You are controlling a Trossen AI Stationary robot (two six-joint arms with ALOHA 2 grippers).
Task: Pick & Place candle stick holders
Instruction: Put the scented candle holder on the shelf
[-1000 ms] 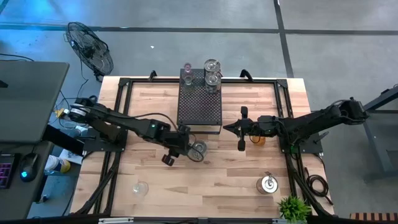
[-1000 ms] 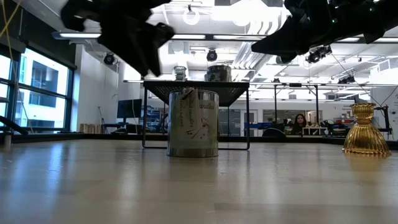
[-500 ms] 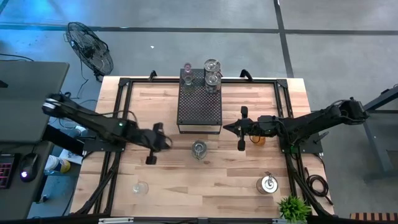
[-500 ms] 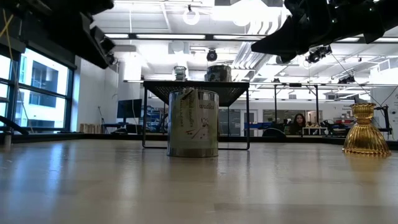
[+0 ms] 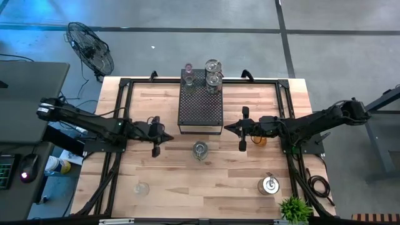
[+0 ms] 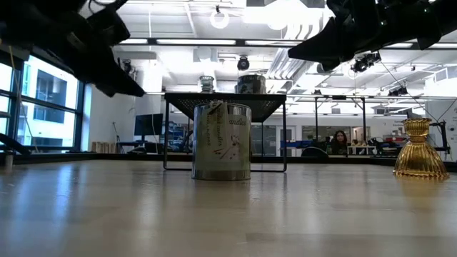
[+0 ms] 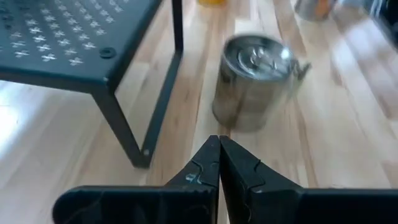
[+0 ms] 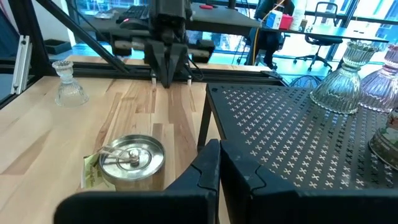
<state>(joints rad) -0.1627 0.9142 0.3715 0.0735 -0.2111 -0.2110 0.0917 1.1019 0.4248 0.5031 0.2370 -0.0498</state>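
closed fingers (image 7: 219, 163) near silvery cylindrical holder (image 7: 254, 81)

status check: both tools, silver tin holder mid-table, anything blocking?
Left tool shut, empty, left of tin holder. Right tool shut, empty, hovering right. Holder upright, untouched. Black stand just behind it.

Overhead, table-level and wrist cameras share the silvery holder (image 5: 200, 150).

Partly legible text on the tin holder's label
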